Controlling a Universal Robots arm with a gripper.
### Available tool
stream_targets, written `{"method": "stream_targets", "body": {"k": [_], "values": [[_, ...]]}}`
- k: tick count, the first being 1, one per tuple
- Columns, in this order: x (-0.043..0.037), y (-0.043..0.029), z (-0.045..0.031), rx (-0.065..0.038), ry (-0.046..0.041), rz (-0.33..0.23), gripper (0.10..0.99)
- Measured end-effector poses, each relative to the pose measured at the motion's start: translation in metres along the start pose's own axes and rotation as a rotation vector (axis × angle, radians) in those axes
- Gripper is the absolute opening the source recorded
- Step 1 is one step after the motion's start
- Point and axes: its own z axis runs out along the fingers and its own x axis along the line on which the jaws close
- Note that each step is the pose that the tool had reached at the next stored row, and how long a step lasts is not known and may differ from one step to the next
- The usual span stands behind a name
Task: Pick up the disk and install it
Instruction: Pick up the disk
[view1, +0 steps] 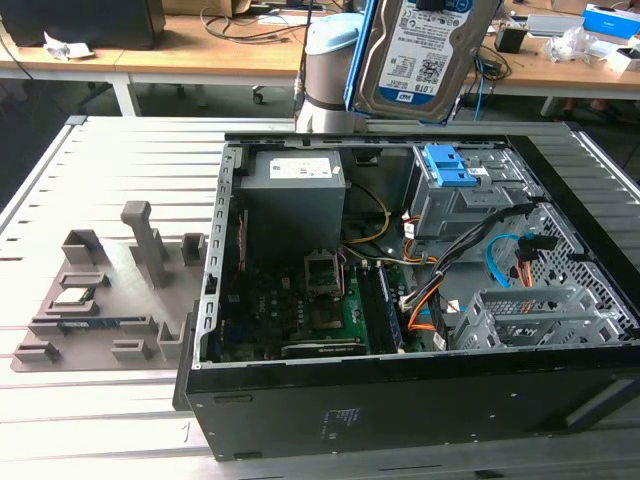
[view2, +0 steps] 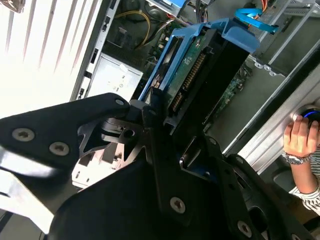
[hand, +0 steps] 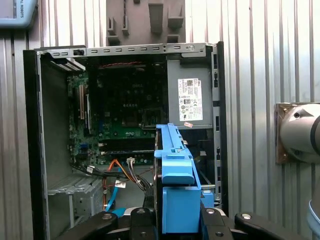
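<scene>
The disk, silver-grey with a white and blue label and blue side rails, hangs high above the back of the open computer case. In both wrist views my gripper is shut on the disk, black fingers pressing on either side of its blue rail. Seen edge-on, the disk shows its green circuit board and connector, held by the gripper over the case interior. The drive bay with a blue latch lies below the disk.
Inside the case are a grey power supply, the motherboard, orange and blue cables and a metal cage. A grey fixture tray with a small chip lies on the exterior view's left. A person's hand rests beside the case.
</scene>
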Motion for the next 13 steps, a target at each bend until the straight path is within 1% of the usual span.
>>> {"method": "stream_targets", "body": {"k": [4, 13], "values": [[0.01, -0.0003, 0.0002, 0.0, 0.0022, 0.0, 0.365], [0.0225, -0.0006, 0.0012, 0.0, 0.0079, 0.0, 0.365]]}}
